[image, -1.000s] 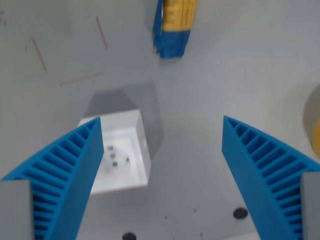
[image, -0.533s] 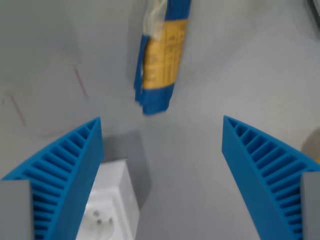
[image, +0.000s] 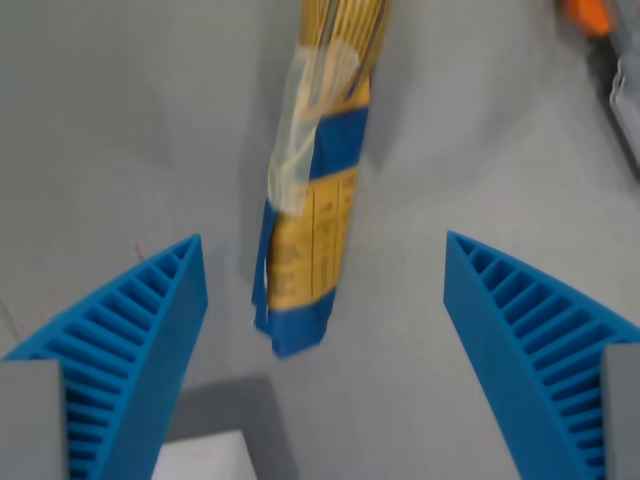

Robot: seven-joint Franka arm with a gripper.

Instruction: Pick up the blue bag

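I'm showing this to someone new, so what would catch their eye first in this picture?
Probably the two ribbed blue fingers spread wide in the foreground, one at each lower corner. Between them, running up the middle of the grey table, lies the long blue bag with its yellow label. A blurred orange thing sits at the top right corner.

Your plain grey tabletop [image: 480, 160] carries a long blue-and-yellow plastic bag [image: 312, 210] lying flat; a white box corner [image: 205, 458] sits at the bottom edge.

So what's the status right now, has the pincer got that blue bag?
Pincer open, empty. Blue bag lies on the table between the fingers, not gripped. White box at bottom edge, clear of the bag.
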